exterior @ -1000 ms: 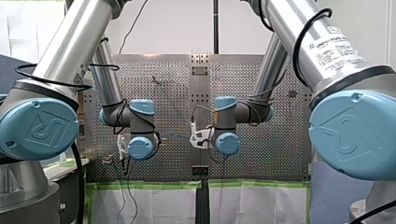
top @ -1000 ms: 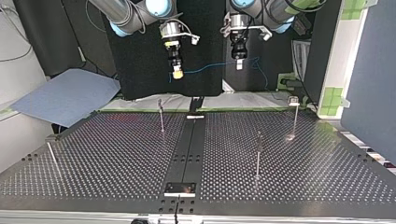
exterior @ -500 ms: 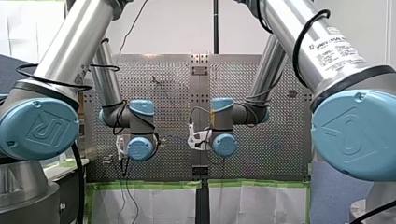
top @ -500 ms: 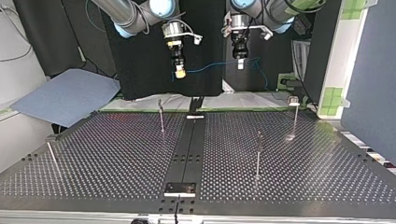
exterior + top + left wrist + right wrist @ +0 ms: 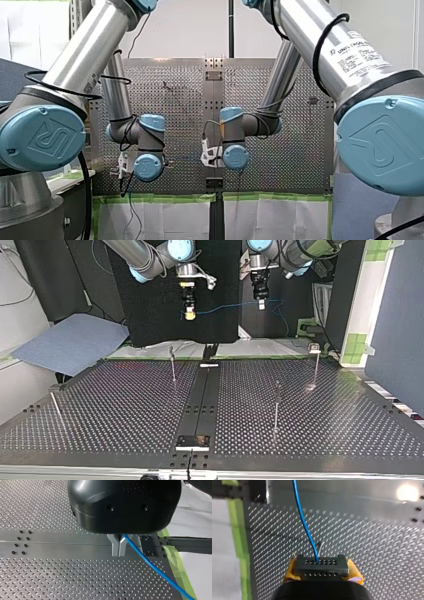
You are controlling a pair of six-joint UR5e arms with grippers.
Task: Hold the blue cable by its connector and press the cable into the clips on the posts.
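The blue cable [image 5: 225,306] hangs in the air, stretched almost level between the two grippers, with a slack loop trailing beyond the left one. Its connector [image 5: 322,567], a dark block with rows of holes, sits clamped between the yellow pads [image 5: 290,572] of the right gripper [image 5: 189,315]. The left gripper [image 5: 120,548] has its metal fingers pinched narrow on the cable further along.

I'd say the pickup is done and the carrying step is in hand, since no part of the cable is in any clip yet. The posts [image 5: 172,362] stand below and ahead of both grippers, well apart from the cable. One is roughly under the right gripper, and two are under and beyond the left.

Next, I reckon, the span must come down squarely onto a clip [image 5: 314,348], held taut as it goes. Room looks plentiful, as the counter [image 5: 125,405] lies open between the posts. Both grippers hover near its taped edge [image 5: 175,565], so travel should go inward, over the counter.
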